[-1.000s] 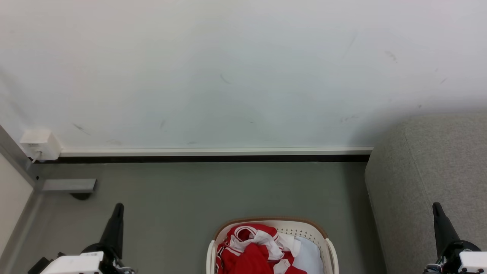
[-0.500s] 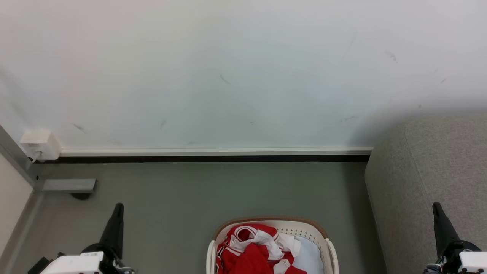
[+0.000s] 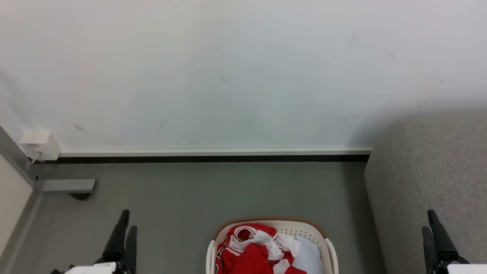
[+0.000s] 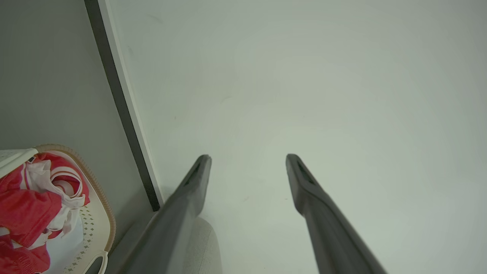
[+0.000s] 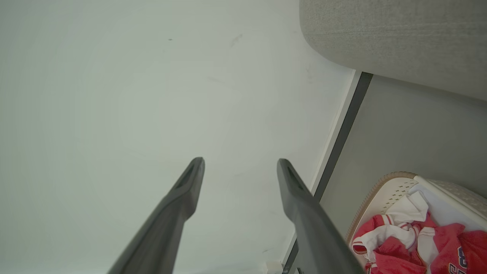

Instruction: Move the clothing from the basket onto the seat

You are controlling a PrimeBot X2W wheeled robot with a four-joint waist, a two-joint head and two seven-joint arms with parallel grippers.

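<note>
The left gripper (image 4: 248,156) and right gripper (image 5: 240,160) hover, each spread apart. The clothing (image 3: 251,251) lies heaped in the basket (image 3: 266,219), seemingly beside a pale cloth (image 3: 308,255), near the seat (image 3: 437,171).

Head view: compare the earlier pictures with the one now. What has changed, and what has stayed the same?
Both arms moved. The left gripper dropped lower and shifted slightly inward, now showing two fingers where one dark shape showed before; the right gripper did likewise. Nothing was taken hold of or let go. The clothing stayed in the basket, and the seat is unchanged.
</note>
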